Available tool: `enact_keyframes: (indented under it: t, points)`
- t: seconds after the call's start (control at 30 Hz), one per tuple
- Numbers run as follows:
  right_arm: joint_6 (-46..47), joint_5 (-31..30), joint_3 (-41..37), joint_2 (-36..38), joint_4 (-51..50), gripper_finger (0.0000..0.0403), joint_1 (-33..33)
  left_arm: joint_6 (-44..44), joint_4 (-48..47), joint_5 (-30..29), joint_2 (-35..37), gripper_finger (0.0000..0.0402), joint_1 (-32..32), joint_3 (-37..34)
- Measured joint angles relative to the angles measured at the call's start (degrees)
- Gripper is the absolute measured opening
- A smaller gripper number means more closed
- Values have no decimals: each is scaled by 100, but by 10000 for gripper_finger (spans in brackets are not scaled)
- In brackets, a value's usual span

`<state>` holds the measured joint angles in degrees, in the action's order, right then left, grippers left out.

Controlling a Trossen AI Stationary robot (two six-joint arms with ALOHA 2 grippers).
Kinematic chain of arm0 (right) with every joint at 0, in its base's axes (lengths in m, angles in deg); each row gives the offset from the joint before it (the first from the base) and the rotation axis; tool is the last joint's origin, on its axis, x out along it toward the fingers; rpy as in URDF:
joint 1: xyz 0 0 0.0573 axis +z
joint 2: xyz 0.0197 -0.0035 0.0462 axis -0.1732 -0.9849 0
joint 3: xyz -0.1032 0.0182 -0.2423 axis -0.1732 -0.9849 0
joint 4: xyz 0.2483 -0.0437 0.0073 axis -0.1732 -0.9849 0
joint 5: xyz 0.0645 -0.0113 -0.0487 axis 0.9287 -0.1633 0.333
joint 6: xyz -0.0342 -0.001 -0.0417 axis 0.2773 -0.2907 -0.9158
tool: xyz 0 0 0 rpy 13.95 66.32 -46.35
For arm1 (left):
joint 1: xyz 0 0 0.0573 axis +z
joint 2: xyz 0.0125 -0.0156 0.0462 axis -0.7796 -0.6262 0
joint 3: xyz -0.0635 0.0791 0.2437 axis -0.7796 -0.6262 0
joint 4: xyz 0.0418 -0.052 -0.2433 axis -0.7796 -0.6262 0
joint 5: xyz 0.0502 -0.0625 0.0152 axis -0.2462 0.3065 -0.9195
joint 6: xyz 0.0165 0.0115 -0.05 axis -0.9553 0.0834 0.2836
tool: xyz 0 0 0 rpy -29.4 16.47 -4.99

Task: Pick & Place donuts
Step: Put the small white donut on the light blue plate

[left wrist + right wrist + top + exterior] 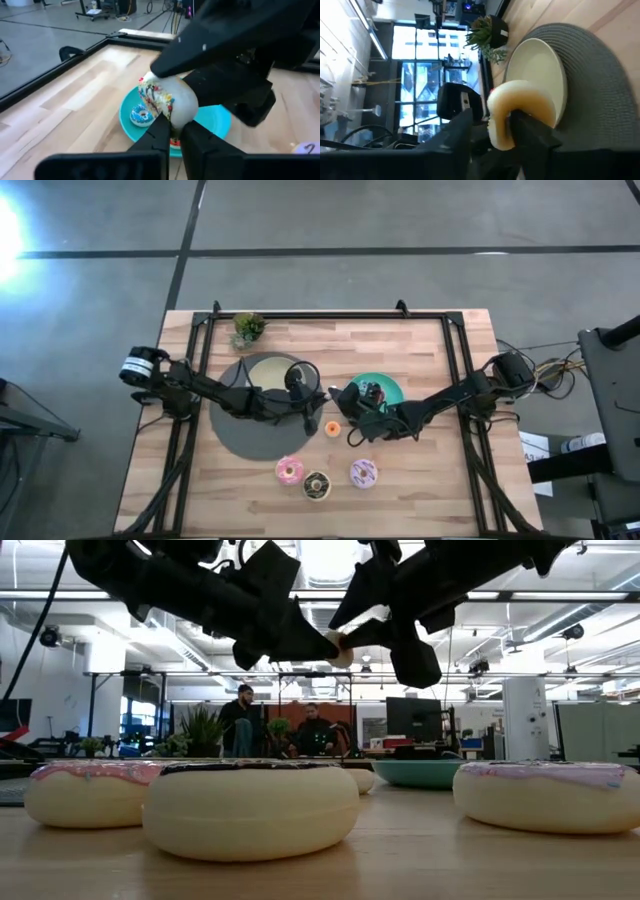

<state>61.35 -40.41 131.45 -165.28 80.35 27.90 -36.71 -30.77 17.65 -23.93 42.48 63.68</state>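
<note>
Above the wooden bench [420, 480], left gripper [318, 413] and right gripper [343, 397] both clench one sprinkled donut [167, 99].

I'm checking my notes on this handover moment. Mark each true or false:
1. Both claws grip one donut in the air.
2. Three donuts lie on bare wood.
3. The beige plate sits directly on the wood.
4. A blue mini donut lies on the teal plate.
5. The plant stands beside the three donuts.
1. True: the left claw and the right claw both grip the sprinkled donut.
2. True: the pink donut, chocolate donut and lilac donut lie on the table.
3. False: the beige plate rests on the grey mat.
4. True: the blue mini donut lies on the teal plate.
5. False: the plant stands at the opposite edge.
</note>
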Motion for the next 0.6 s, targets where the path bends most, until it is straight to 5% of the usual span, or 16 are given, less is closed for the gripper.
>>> enact_keyframes:
  t: [0.27,0.6]
  points:
    - [-522,1058,7,826,-2181,220,238,-372,-245,-91,7,2,19,16]
    - [359,964,1036,2340,-7174,224,815,-1835,-510,767,-810,1,4,482]
